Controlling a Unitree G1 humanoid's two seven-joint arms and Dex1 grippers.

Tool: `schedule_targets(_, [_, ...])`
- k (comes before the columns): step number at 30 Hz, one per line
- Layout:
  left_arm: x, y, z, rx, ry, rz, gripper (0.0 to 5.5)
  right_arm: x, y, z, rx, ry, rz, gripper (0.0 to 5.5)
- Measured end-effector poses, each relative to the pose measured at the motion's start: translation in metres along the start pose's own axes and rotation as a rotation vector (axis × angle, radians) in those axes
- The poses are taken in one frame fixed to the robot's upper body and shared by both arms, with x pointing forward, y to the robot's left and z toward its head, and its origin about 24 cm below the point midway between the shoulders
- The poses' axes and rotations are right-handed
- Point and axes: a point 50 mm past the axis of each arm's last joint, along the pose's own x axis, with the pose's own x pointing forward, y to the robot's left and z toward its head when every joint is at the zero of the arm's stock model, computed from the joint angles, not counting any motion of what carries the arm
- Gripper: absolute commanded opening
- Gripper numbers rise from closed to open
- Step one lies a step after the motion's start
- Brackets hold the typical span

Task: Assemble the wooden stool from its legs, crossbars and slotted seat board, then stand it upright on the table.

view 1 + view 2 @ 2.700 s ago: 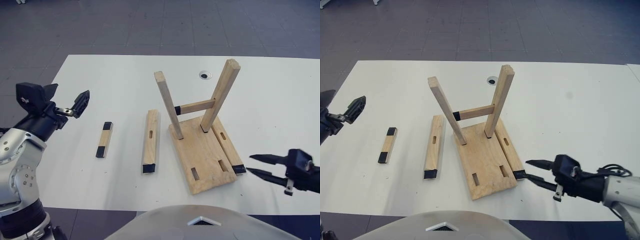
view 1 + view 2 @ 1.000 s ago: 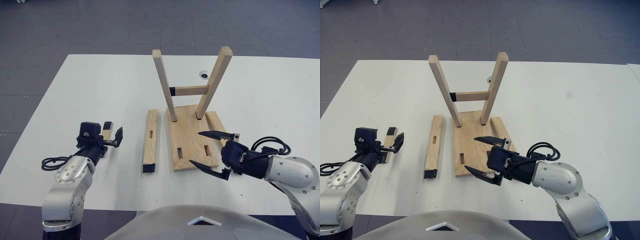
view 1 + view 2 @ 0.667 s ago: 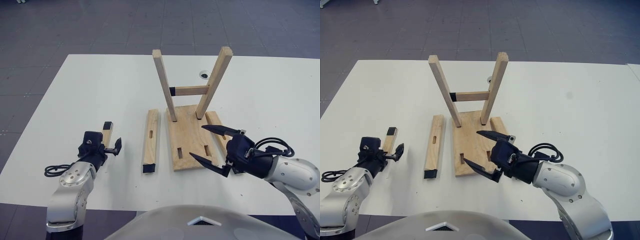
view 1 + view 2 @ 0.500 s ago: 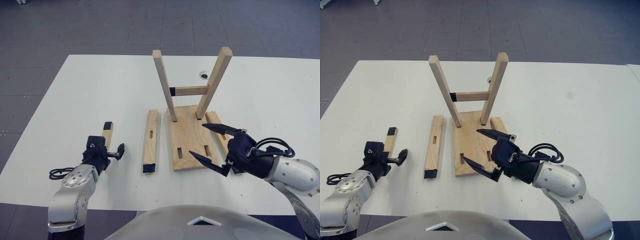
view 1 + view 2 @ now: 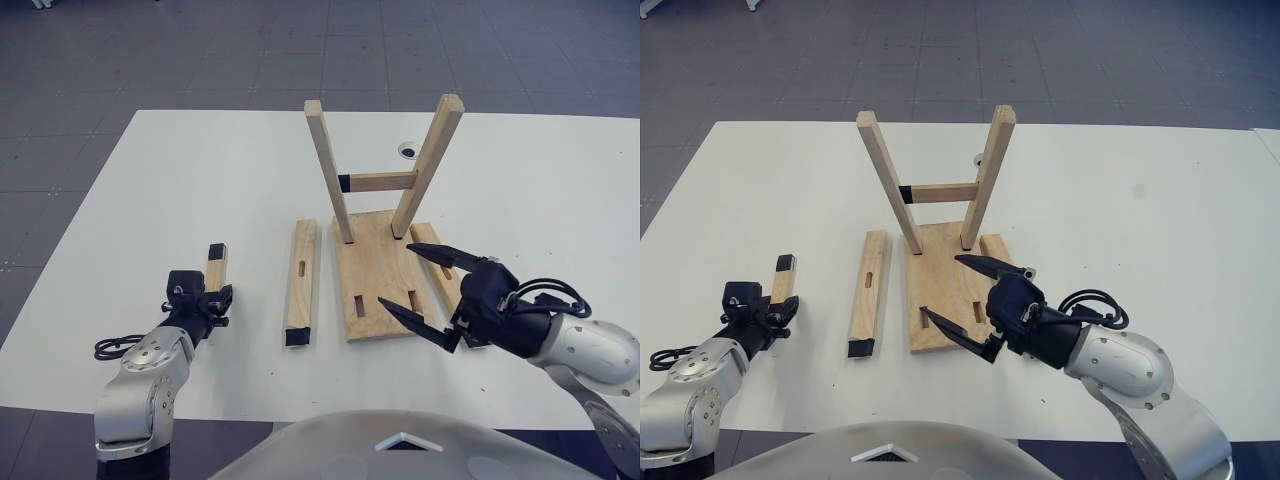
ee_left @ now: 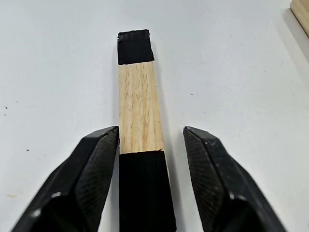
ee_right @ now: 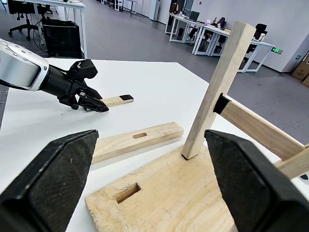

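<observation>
Crossbar lengthwise front-to-back, near black end between parted left tool; right tool agape

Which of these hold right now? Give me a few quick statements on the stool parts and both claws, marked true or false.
1. Two legs stand in the seat board, joined by a crossbar. True.
2. The left claw is shut on the short bar. False: it is open, straddling the bar's near end.
3. The right claw holds a leg. False: it is open and empty, by the board's near right part.
4. A loose leg lies flat on the table, left of the board. True.
</observation>
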Motion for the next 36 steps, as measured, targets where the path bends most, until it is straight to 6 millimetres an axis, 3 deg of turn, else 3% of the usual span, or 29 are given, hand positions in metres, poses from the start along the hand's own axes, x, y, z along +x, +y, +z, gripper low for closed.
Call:
schedule_targets(4, [0.0,0.001,0.0,0.015,-0.001,0.016,1.32,0.0,-0.001,0.001,0.008,-0.008,-0.021,4.07])
schedule_targets(10, [0.001,-0.001,-0.002,0.02,-0.019,0.013,1.31,-0.001,-0.007,0.003,0.017,-0.026,-0.071,4.07])
schedule_targets(13, [-0.001,-0.01,0.0,-0.061,-0.069,-0.064,1.31,-0.001,-0.024,0.0,0.115,-0.095,-0.198,4.07])
schedule_targets(17, [-0.02,-0.024,0.032,0.068,-0.465,-0.143,1.31,0.001,-0.035,-0.002,0.349,-0.229,-0.313,4.07])
schedule_targets(22, [-0.041,-0.059,0.003,0.085,-0.629,-0.181,1.31,0.015,-0.031,0.006,0.566,-0.32,-0.233,4.07])
schedule_targets(29, [-0.065,-0.09,0.0,0.292,-0.861,-0.222,1.31,0.045,-0.023,0.017,0.673,-0.329,-0.111,4.07])
schedule_targets(36, [-0.077,-0.11,0.006,0.425,-1.005,-0.283,1.31,0.059,-0.014,0.017,0.705,-0.305,-0.057,4.07])
